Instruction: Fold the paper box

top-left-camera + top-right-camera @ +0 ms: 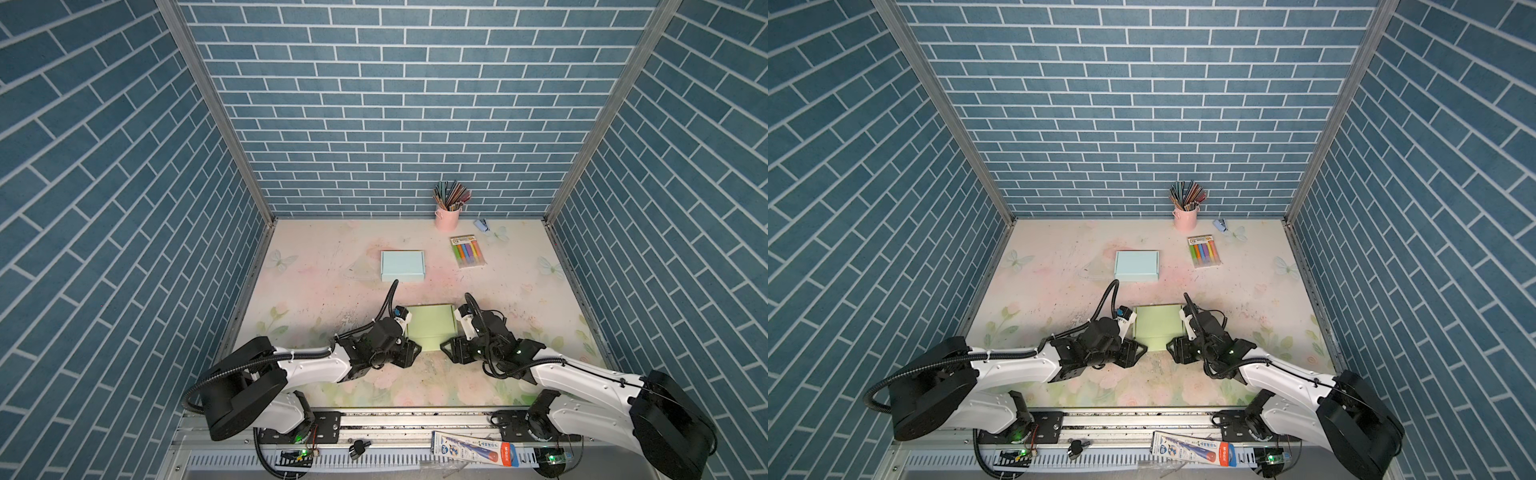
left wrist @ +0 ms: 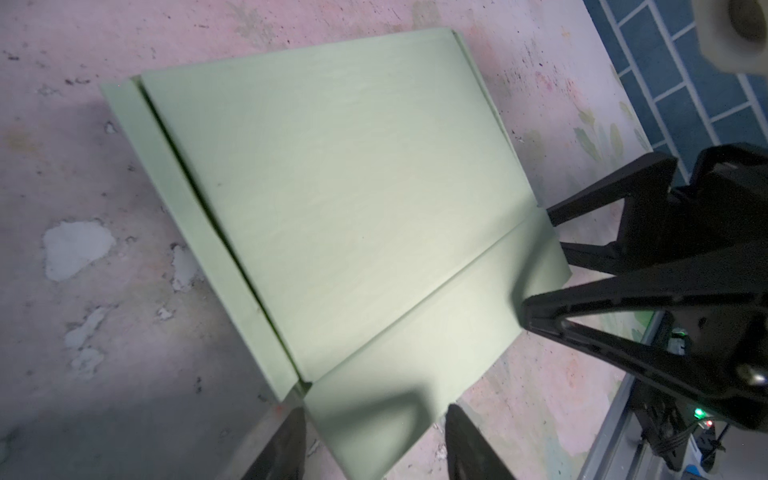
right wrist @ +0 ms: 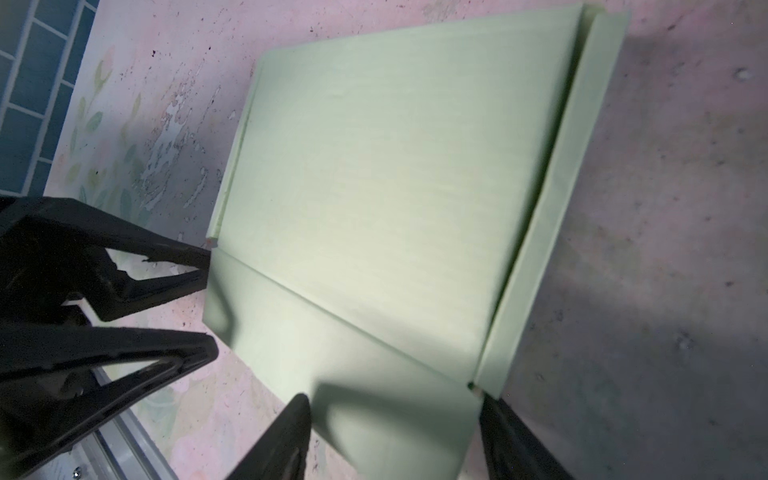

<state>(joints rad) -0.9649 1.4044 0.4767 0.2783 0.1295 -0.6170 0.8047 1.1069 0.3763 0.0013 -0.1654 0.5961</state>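
A pale green paper box (image 1: 430, 324) (image 1: 1158, 324) lies flat on the near middle of the table, its lid panel down and its front flap (image 1: 430, 343) pointing toward the arms. My left gripper (image 1: 414, 351) (image 1: 1139, 350) sits at the flap's left corner and my right gripper (image 1: 445, 347) (image 1: 1170, 345) at its right corner. In the left wrist view the flap (image 2: 415, 353) runs between the open jaws of the left gripper (image 2: 376, 440). The right wrist view shows the flap (image 3: 353, 353) between the spread fingers of the right gripper (image 3: 395, 436). Neither pinches it.
A folded light blue box (image 1: 402, 266) lies farther back at centre. A pink cup of pencils (image 1: 448, 216), a marker pack (image 1: 468, 251) and a small blue stapler (image 1: 482, 225) stand at the back right. A pen pack (image 1: 473, 449) rests on the front rail. Brick-patterned walls enclose the table.
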